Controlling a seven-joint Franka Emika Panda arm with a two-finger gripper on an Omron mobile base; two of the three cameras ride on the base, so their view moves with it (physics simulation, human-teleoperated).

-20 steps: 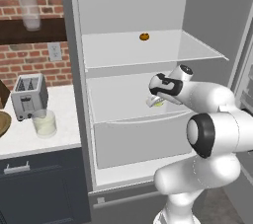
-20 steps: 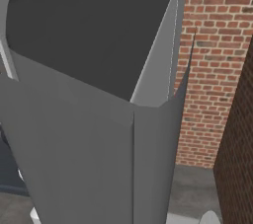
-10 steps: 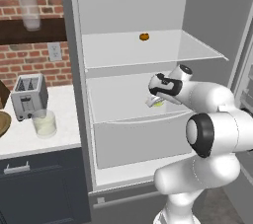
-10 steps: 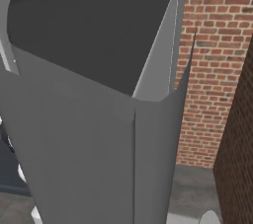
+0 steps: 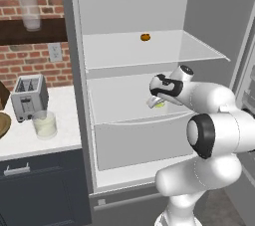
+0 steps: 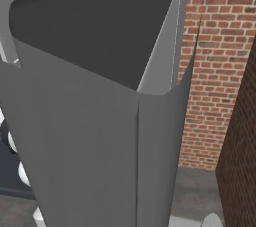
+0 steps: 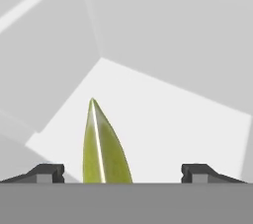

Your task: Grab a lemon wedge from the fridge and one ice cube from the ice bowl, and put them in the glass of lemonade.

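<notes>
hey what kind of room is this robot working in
Most likely a home kitchen, and a rendered one. An open fridge with pale shelves stands beside a white counter, which carries a toaster and a glass of lemonade. Red brick wall behind.

- This is a kitchen.
- A big grey fridge (image 5: 74,95) stands open with white shelves.
- A toaster (image 5: 29,98) sits on the white worktop (image 5: 60,125).
- The wall (image 5: 30,56) is red brick.
</notes>
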